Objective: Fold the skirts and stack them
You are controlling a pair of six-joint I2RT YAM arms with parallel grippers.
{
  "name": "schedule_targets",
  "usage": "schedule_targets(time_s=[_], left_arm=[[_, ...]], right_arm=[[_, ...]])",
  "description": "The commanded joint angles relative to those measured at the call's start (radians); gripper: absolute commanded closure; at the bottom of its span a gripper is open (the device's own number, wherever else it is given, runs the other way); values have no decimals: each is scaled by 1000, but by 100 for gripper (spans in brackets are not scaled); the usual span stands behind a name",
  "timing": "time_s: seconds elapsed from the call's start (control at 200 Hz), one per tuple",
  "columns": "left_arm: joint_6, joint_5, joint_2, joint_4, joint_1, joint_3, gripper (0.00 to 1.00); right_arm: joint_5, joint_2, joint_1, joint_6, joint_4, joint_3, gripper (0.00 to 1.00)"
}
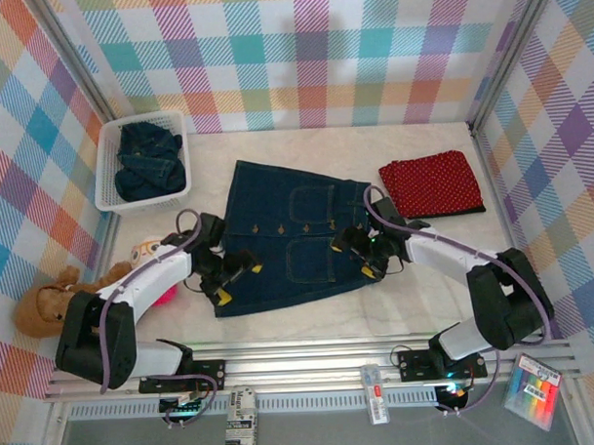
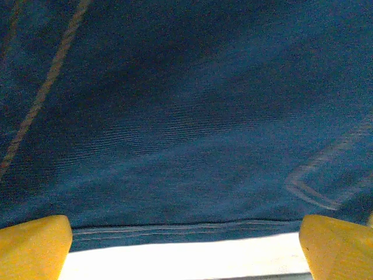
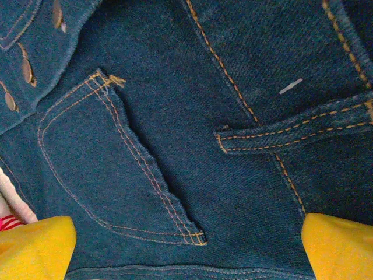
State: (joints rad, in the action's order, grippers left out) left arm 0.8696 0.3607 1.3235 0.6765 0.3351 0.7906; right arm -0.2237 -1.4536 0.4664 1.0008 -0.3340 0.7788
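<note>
Free lane: bare pale table (image 1: 304,144) behind the spread dark blue denim skirt (image 1: 292,218). It runs between the white plastic mesh basket (image 1: 107,185) at rear left and the folded red white-dotted skirt (image 1: 427,179) at rear right.

You also get a bare strip in front of the denim hem.

Left front is blocked: brown and pink plush toys (image 1: 46,304) lie just beside the left arm.

Plaid-patterned walls (image 1: 291,57) close off left, rear and right.

Left gripper (image 1: 239,281) and right gripper (image 1: 353,258), jaws wide, sit low over the denim's side edges. The middle between them is passable.
</note>
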Motion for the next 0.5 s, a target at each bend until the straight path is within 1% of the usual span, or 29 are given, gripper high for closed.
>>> schedule_targets(time_s=[0.0,0.125,0.265,0.385,0.495], left_arm=[[8,29,-26,-13,-8,82,0],[26,13,48,-64,-7,36,0],[42,-25,143,-122,-13,-22,0],[62,40,221,-199,-76,-81,0],[12,18,249,-174,-125,-92,0]], right_arm=[[71,10,0,-21,-54,-18,1],[90,-24,-1,22,-46,-62,1],[75,-47,-1,38,-32,-74,1],[72,-52,-1,38,-20,-70,1],[48,-84,-1,46,25,-62,1]])
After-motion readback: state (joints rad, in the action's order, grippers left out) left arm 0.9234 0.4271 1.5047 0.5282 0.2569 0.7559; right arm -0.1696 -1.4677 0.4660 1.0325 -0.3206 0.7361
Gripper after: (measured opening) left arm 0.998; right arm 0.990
